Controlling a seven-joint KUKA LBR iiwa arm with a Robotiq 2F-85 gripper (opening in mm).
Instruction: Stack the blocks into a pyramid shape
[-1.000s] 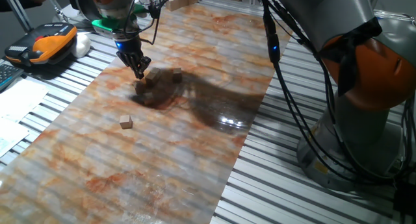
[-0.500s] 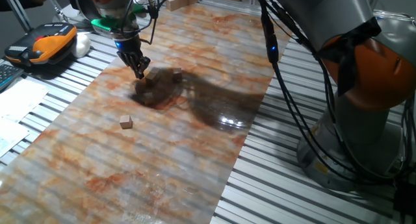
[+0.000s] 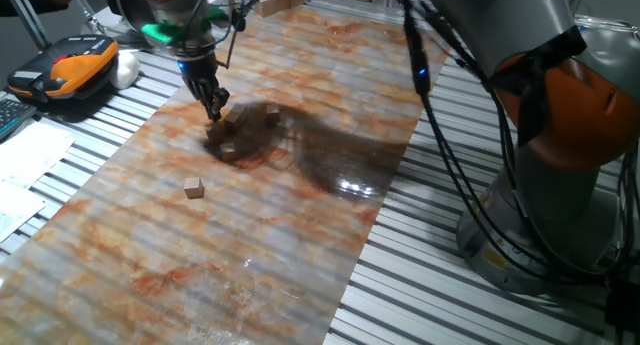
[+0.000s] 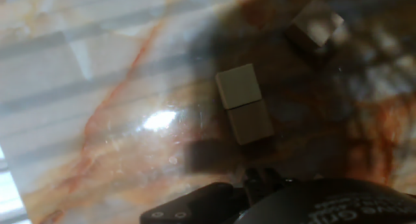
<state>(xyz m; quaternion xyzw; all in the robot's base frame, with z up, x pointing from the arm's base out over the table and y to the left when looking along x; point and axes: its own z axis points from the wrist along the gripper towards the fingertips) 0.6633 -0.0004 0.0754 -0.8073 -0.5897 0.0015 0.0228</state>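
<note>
I am standing over the table (image 3: 300,215), a glossy marbled sheet of grey, white and rust veins laid over a slatted metal bench (image 3: 470,295). The sheet is throwing glare and looks slick, so I judge that anything nudged on it will slide rather than tip.

My pincer (image 3: 213,109) is hanging just above the cluster of blocks (image 3: 228,143) in the shadowed middle of the sheet. Its tips appear drawn close together, but neither view is showing the gap or anything between them, so I cannot tell whether it is clenched, released or carrying a block.

In the hand view two blocks (image 4: 244,112) are lying side by side, faces touching, with a third (image 4: 314,26) set apart and turned at an angle; a darker square shape just beside the pair is too dim to identify. In the fixed view one block (image 3: 272,112) is sitting near the cluster and a lone block (image 3: 194,188) is lying well apart, toward the camera. I am not counting six with any confidence.

The blocks are plain light-brown wooden cubes, matte, sharp-edged and unmarked. I judge them light, stiff and not fragile. I would be taking hold across two opposite flat faces, squared to the cube, since a skewed grip may twist it and upset neighbours.
</note>
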